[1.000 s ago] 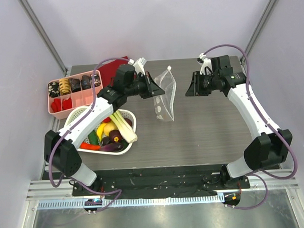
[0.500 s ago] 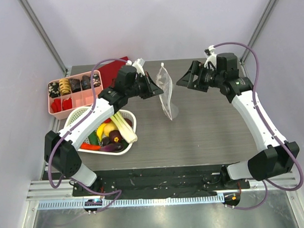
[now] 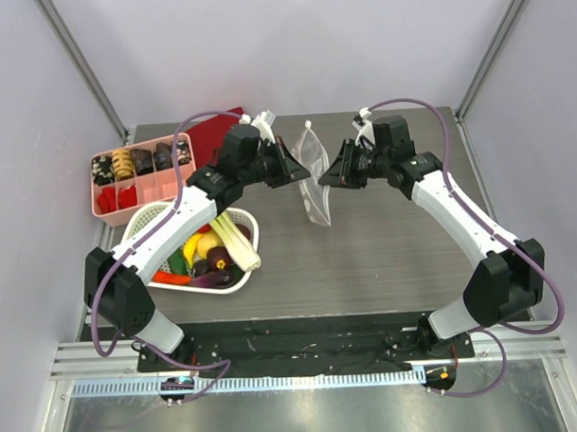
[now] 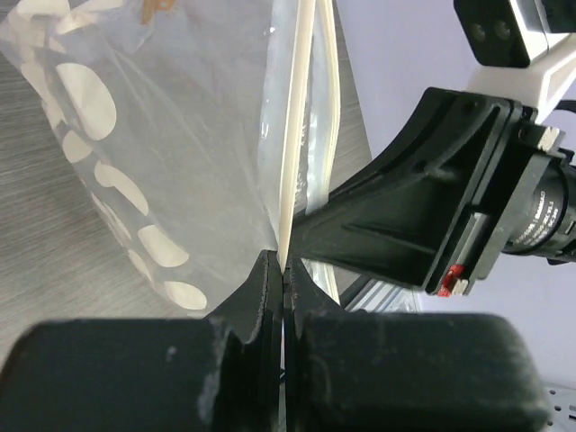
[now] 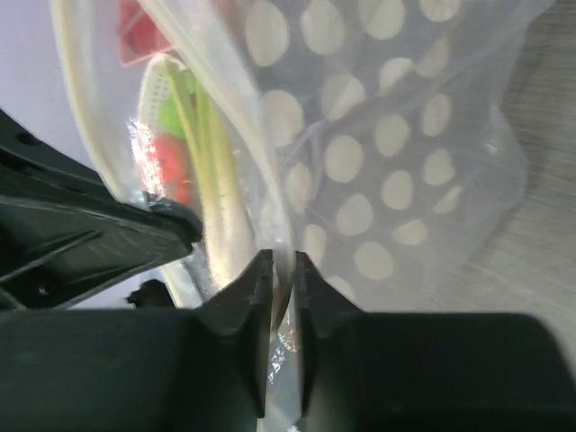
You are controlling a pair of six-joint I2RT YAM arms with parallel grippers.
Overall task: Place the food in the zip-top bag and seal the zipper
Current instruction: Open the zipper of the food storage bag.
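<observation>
on one zip-top bag (image 3: 312, 156), left end effector (image 3: 304, 175), right end effector (image 3: 327, 180)

Left arm (image 3: 166, 234) and right arm (image 3: 464, 210): white link shells, black joint housings, black bases. A purple cable (image 3: 177, 163) loops along each arm. Left tool (image 4: 281, 270) and right tool (image 5: 283, 265): matt black, wedge-shaped. White connector at each wrist.

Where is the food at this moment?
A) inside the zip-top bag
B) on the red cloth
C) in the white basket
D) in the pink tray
C: the food lies piled in the white basket, while the zip-top bag, pinched between the left gripper and the right gripper, holds none of it.
</observation>
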